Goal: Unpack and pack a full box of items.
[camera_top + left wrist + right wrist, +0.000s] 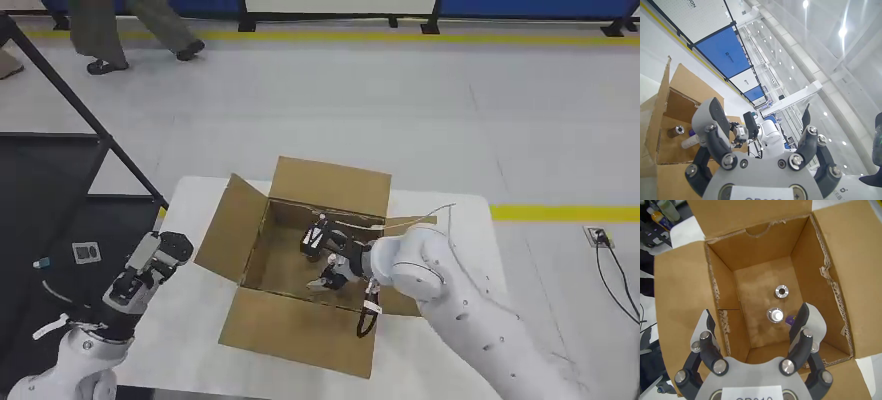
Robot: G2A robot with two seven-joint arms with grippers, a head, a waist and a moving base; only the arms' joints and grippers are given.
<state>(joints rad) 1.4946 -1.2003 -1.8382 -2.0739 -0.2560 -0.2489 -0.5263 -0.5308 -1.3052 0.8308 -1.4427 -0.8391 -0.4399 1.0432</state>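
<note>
An open cardboard box [300, 335] stands in the middle of the white table [455, 215], all flaps folded out. On its floor stand a metal cylinder [781, 291] and a white-capped bottle [775, 315]. A purple item [790, 320] beside the bottle is partly hidden by one finger. My right gripper [756, 319] hangs open above the box's opening, over the bottle, holding nothing; the top view shows this gripper [325, 265] inside the box's mouth. My left gripper [762, 115] is open and empty, held off the box's left side [168, 246]. From there the cylinder [676, 131] and bottle [688, 143] show too.
A dark metal frame [75, 105] and black surface [45, 215] border the table on the left. Several bottles [660, 211] sit on a rack beyond the box. Bare table lies left of the box [185, 330] and at the right back corner.
</note>
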